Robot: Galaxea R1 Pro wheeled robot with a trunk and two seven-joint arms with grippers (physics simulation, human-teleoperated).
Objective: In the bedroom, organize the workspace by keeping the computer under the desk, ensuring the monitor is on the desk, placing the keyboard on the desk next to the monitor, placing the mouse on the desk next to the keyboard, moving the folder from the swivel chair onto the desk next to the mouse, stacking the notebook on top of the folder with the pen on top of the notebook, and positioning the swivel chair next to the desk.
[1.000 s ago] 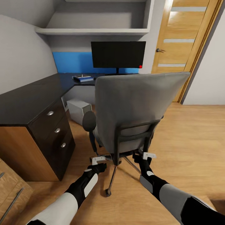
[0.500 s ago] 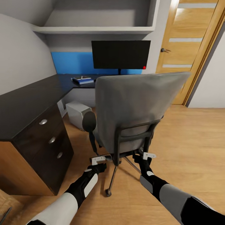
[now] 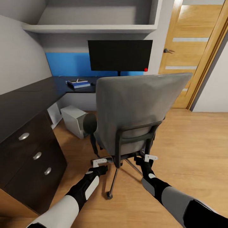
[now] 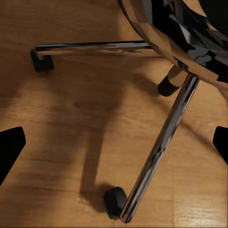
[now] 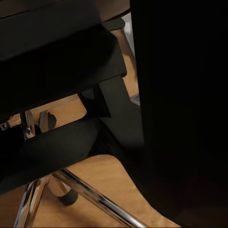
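The grey upholstered swivel chair (image 3: 136, 110) with a chrome star base (image 4: 156, 147) stands on the wooden floor (image 3: 196, 142), its back to the robot, before the long black desk (image 3: 28, 98). The right gripper (image 3: 146, 159) seems clamped on the chair's black frame; the left gripper (image 3: 100, 163) hangs spread above the base. The black monitor (image 3: 119, 55) and blue folder (image 3: 78, 84) sit on the desk, the silver tower computer (image 3: 73, 121) beneath.

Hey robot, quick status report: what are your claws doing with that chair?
Left claw open, low behind the swivel chair. Right claw at the chair's black back frame, grip unclear. Chair faces the desk; nothing between them.
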